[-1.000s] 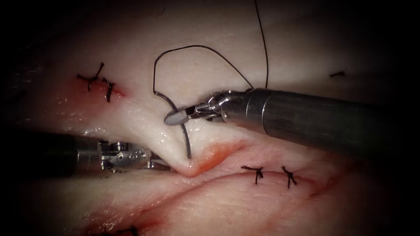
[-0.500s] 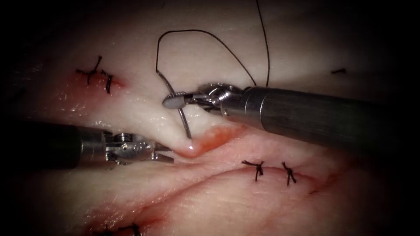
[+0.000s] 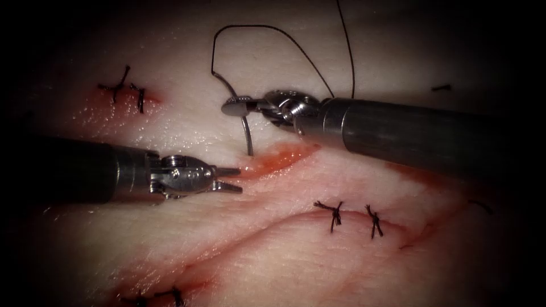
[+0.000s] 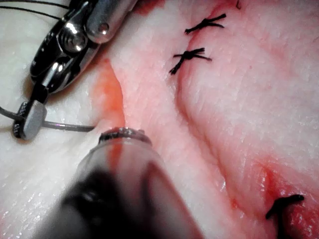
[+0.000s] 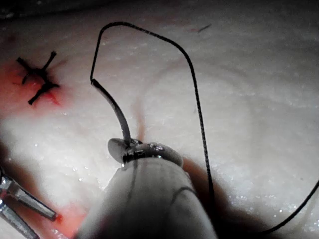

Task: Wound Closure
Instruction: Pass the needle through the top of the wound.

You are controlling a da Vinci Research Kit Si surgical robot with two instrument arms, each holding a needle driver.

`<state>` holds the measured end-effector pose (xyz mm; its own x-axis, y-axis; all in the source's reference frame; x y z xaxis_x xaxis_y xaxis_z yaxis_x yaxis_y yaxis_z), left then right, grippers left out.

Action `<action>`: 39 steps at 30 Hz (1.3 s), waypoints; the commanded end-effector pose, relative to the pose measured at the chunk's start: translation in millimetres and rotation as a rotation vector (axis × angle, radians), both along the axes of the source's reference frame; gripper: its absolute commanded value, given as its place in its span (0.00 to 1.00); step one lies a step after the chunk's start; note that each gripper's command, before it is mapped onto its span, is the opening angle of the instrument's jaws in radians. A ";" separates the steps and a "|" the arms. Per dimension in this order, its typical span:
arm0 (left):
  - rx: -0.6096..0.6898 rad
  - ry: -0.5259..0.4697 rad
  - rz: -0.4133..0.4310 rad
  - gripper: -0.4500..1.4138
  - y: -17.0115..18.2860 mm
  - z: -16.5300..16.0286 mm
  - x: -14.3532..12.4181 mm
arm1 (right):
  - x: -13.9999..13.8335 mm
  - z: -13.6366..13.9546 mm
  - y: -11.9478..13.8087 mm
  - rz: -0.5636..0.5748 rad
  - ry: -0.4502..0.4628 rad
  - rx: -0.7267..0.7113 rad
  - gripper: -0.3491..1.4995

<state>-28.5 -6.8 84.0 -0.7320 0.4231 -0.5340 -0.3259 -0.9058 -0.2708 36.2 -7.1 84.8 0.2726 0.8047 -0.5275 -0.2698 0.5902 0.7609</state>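
Observation:
My right tool [image 3: 230, 107] is shut on the curved needle [image 3: 242, 122] near the middle of its curve, over the pale tissue [image 3: 170, 122]. The needle's point meets the tissue at the far edge of the cut, beside the red fluid [image 3: 278, 159]; I cannot tell how deep it sits. Black thread [image 3: 273, 31] loops from the needle's tail back behind the right shaft. My left tool [image 3: 234, 179] comes in from the left, its jaws open and holding nothing, just left of the red fluid. The right wrist view shows the right tool [image 5: 117, 148] gripping the needle [image 5: 112, 107].
Two tied stitches [image 3: 335, 213] [image 3: 375, 222] lie on the cut to the right. Another knotted stitch [image 3: 128, 91] sits at the far left, and one more [image 3: 153, 295] at the near edge. A cut thread end [image 3: 441, 87] lies at the far right.
The left tool let go of the tissue edge it had pulled down, opened and moved up and right. The tissue flap settled back. The right tool carried the needle upward in the picture.

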 end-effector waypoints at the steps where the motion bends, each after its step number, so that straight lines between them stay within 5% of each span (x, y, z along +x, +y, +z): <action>1: -0.008 0.002 0.000 0.44 0.5 0.8 -0.9 | 1.3 0.1 1.2 -0.003 0.014 -0.018 0.00; 18: -0.002 0.019 0.026 0.46 2.1 7.4 1.8 | 1.7 1.8 0.2 -0.055 0.037 -0.038 0.00; 23: 0.005 0.021 0.028 0.53 2.4 8.6 2.4 | 1.5 1.9 -0.4 -0.075 0.045 -0.043 0.00; 39: 0.009 0.025 0.039 0.59 3.4 10.9 3.7 | 1.8 1.7 -6.8 -0.270 0.073 0.270 0.00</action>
